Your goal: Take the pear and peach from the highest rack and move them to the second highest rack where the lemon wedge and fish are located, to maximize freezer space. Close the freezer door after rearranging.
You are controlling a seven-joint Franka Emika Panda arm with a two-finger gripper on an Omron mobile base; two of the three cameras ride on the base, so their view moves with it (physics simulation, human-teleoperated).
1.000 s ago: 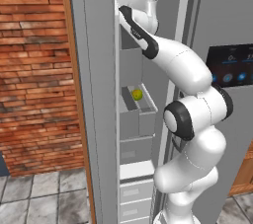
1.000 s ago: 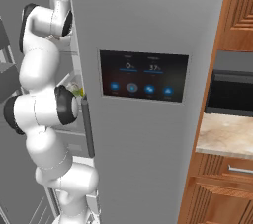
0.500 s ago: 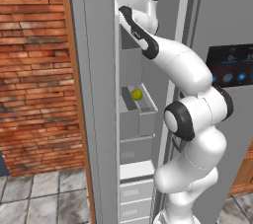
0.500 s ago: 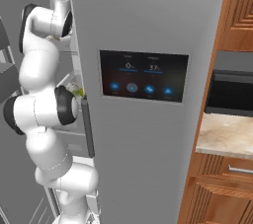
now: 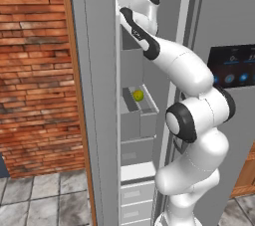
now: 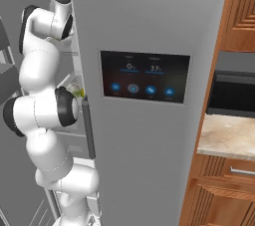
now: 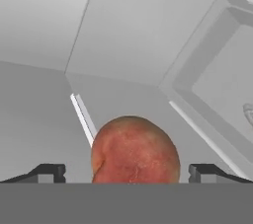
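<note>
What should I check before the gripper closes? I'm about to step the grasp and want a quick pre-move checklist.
1. Jaws wide apart: ok, gripper fingertips stand either side of the peach.
2. Peach centred between fingertips: ok.
3. Fingertips touching the peach: cannot tell.
4. Freezer door open: ok.
5. Which rack the peach rests on: cannot tell.
6. Pear location: cannot tell.

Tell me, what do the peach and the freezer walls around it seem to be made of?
The peach looks like soft fruit with a matte, mottled red-orange skin and no shine. The freezer walls look like smooth, pale grey moulded plastic or painted metal: flat panels, clean seams, an even dull finish. The look leaves that open.
</note>
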